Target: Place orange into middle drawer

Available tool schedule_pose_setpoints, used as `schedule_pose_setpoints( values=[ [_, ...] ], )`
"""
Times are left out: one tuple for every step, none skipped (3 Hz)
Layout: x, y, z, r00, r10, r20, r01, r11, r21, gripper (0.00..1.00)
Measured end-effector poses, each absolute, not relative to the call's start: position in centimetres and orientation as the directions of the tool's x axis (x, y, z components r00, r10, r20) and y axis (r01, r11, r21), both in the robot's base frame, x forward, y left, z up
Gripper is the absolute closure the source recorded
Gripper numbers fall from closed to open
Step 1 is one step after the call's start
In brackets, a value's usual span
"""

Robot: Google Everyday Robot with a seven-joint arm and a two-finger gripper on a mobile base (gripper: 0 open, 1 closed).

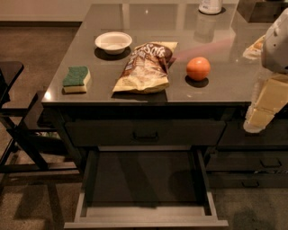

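Observation:
The orange [198, 68] sits on the grey countertop [225, 85], right of centre, just right of the chip bag. The middle drawer [144, 214] is pulled out below the counter; its flat dark bottom holds nothing. My arm comes in at the right edge of the view. Its gripper [257, 121], a cream-coloured end, hangs beside the counter's front right edge, to the right of and below the orange. It touches neither the orange nor the drawer.
A yellow-brown chip bag [145, 67], a white bowl [113, 42] and a green-topped sponge [76, 78] lie on the counter. A white container [210, 5] stands at the back. The top drawer's black handle [145, 134] is above the open drawer. A dark chair [18, 130] stands left.

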State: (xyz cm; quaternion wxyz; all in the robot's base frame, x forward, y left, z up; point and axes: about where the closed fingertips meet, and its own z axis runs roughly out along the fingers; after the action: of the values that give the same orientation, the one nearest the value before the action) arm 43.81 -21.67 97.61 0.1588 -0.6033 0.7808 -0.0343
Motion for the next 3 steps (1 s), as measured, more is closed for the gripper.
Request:
schedule_pose_setpoints(
  values=[
    [43.8, -21.7, 97.6, -0.222, -0.953, -0.207, -0.931, 0.270, -0.245, 0.00],
    [45.9, -21.4, 97.3, -0.267, -0.934, -0.238, -0.918, 0.322, -0.233, 0.00],
    [52.4, -20.4, 95.9, -0.336, -0.910, -0.244, -0.898, 0.388, -0.208, 0.00]
  ],
)
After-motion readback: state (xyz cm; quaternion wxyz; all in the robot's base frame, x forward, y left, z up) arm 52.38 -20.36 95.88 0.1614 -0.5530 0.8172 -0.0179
